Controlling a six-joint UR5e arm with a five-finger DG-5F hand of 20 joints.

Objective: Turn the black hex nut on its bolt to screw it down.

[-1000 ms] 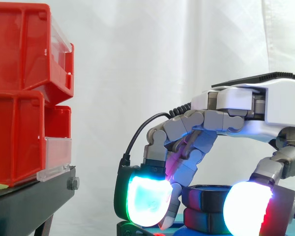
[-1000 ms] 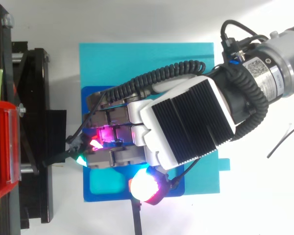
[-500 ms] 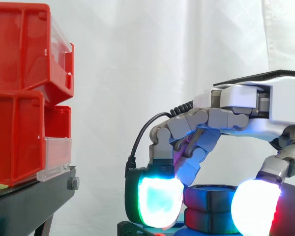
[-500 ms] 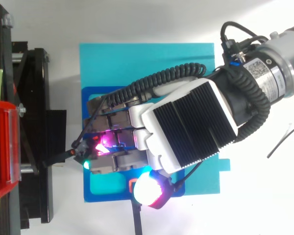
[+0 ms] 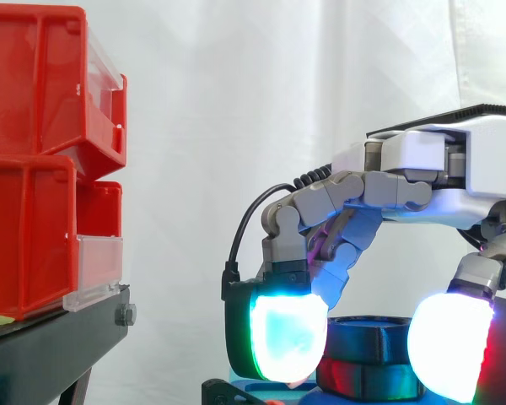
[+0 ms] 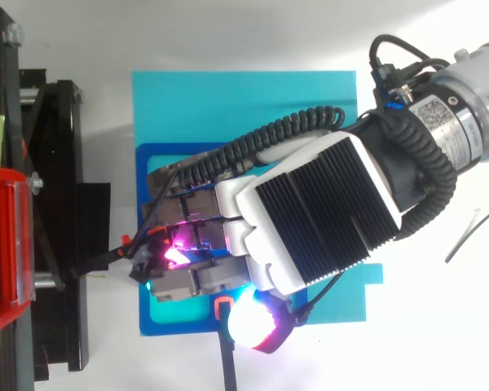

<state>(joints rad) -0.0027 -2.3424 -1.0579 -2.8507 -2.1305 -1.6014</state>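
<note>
My hand (image 5: 438, 169) arches over the black hex nut (image 5: 369, 337) with its fingers (image 5: 282, 337) curled down. One thick, rounded pad glows white and cyan at the nut's left side, and a second, white with a red edge, sits at its right side, but I don't have the nut pinched between them. More jointed grey fingers bend down toward its top from above. The nut is a squat, matte piece with flat faces and a smooth bevelled top rim. It sits directly over a second dark faceted piece (image 5: 367, 377), which catches red and green reflections. From above, the grey fingers of my hand (image 6: 318, 212) cover the nut, so I cannot tell there how it sits on its bolt. Under my hand lies a glossy blue base plate (image 6: 171, 318) with rounded corners, resting on a flat, rectangular cyan mat (image 6: 244, 106) spread on the white desk (image 6: 228, 32). To the left, shiny red plastic bins (image 5: 34, 211) with clear front lips are stacked on an angular black stand (image 5: 51, 346). A softly folded white curtain (image 5: 236, 126) hangs behind.
</note>
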